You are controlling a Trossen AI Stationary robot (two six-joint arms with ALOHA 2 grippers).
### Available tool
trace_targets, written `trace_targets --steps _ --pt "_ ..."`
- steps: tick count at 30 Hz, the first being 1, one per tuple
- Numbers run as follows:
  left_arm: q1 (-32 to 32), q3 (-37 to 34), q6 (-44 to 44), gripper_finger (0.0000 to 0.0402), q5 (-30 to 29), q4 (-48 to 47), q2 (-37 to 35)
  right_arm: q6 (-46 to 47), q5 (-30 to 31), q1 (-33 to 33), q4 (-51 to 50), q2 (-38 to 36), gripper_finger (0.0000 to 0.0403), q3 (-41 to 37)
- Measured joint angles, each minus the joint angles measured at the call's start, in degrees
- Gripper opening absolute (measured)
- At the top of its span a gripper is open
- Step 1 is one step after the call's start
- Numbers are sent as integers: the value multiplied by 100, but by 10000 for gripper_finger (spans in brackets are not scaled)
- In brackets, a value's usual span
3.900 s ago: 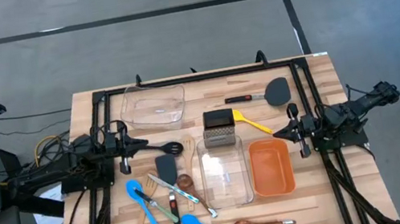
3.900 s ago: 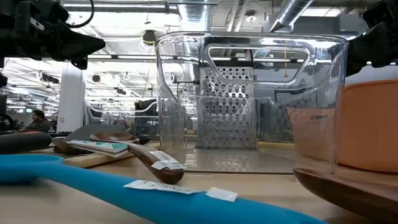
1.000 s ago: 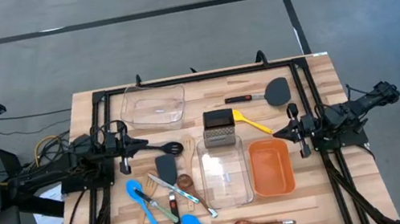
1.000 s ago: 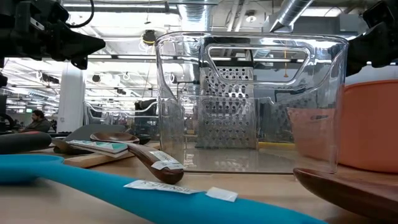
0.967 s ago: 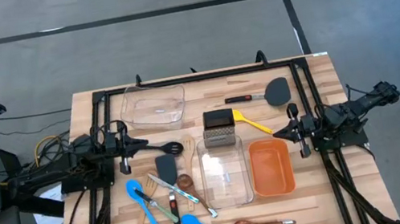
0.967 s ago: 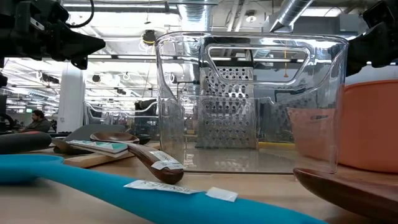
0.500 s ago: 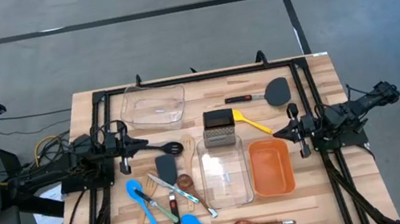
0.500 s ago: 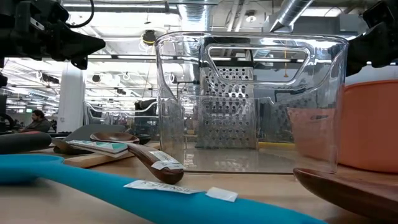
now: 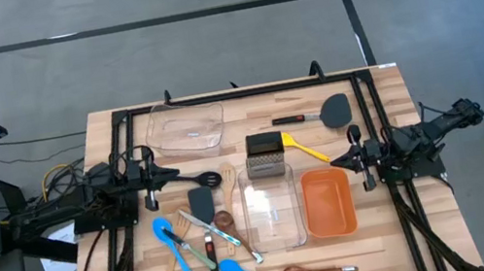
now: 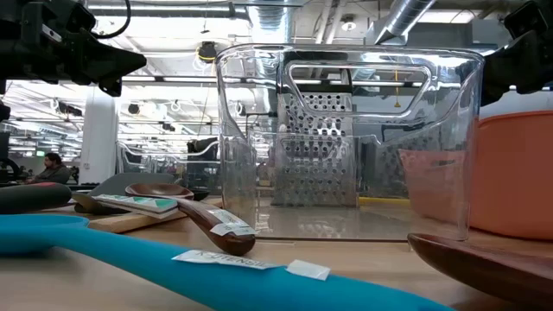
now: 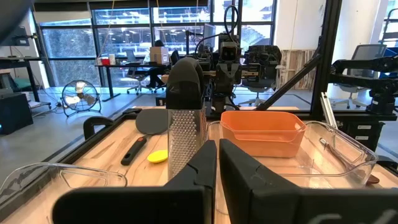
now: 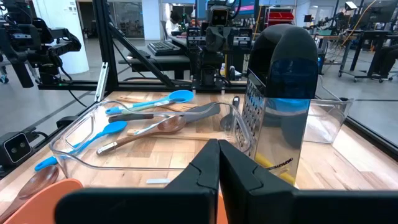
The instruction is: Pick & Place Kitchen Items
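Grater [image 9: 265, 155] between both closed, empty grippers — left gripper [image 9: 173, 176], right gripper [image 9: 351, 150]; wrist and low views reveal its perforations.

Cut-off and hard-to-read parts of the bench scene

In the low view the orange tub [image 10: 518, 173] runs off the 3 o'clock edge, the blue spoon [image 10: 130, 250] off the 9 o'clock edge, and the box grater [image 10: 315, 151] shows only through the clear container [image 10: 346, 78]. From above, the crossed utensils [image 9: 203, 245] overlap too much to separate.
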Motion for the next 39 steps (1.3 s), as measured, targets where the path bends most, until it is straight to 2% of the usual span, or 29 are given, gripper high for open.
trace_targets --steps 39 --pt "-2 -1 0 8 1 94 0 0 1 -1 0 0 0 0"
